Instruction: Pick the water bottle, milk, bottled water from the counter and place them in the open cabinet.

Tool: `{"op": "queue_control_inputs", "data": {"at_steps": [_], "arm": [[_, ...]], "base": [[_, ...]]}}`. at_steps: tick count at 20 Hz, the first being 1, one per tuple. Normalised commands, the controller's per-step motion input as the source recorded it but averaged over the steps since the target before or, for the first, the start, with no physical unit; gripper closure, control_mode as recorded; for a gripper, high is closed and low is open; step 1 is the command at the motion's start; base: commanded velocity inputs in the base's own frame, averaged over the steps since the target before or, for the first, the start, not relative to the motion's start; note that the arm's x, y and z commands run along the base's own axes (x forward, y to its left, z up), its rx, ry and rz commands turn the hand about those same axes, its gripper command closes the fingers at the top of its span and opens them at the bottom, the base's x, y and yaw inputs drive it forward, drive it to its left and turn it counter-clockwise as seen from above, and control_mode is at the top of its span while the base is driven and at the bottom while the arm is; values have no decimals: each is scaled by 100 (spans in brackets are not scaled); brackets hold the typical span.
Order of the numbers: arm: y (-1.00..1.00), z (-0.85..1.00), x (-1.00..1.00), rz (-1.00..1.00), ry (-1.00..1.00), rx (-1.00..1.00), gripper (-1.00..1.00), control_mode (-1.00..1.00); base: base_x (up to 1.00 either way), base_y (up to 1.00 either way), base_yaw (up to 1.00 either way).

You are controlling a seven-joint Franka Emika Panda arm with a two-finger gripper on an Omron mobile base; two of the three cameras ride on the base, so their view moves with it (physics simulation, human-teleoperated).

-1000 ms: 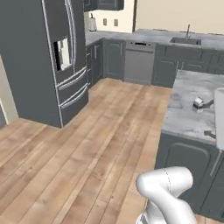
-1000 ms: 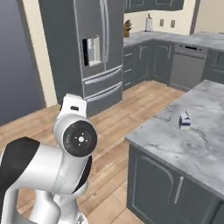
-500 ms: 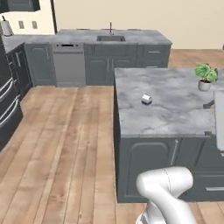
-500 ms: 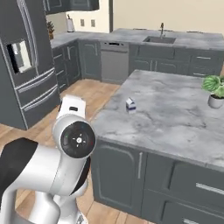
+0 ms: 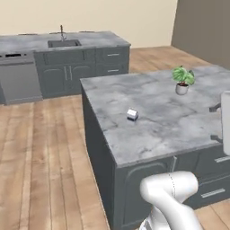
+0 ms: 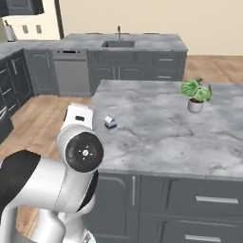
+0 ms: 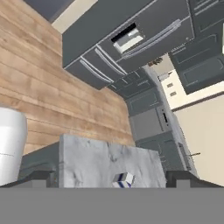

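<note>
The milk [image 5: 132,114], a small white carton with a blue band, stands alone near the left side of the marble island counter [image 5: 170,130]. The right base view has the milk [image 6: 110,122] on the counter [image 6: 156,142] just beyond my arm's elbow. My gripper [image 5: 216,123] hangs at the right edge over the counter, jaws wide apart and empty, well right of the carton. In the hand view the milk [image 7: 124,179] sits low between the spread fingertips [image 7: 39,177]. The water bottle, the bottled water and the open cabinet are out of view.
A potted plant [image 5: 182,81] stands on the island's far right, also seen as the plant [image 6: 195,94]. Behind runs a counter with a sink [image 5: 63,43] and a dishwasher [image 6: 71,71]. Wooden floor lies to the left; a fridge [image 7: 131,39] shows in the hand view.
The whole picture has swung: the base has turned, so the fridge has almost left the base views and the island now fills their middle. The gripper stays open.
</note>
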Motion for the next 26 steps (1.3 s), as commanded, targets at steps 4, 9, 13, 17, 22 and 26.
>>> {"op": "queue_control_inputs", "data": {"at_steps": [4,9,13,17,22,26], "arm": [[0,0,0,0,0,0,-100,100],[0,0,0,0,0,0,-100,100],[0,0,0,0,0,0,-100,100],[0,0,0,0,0,0,-100,100],[0,0,0,0,0,0,-100,100],[1,-11,11,0,3,0,-100,-100]], "base": [[41,65,-42],[29,65,-39],[45,60,-36],[61,52,-33],[22,25,-13],[9,0,0]]}}
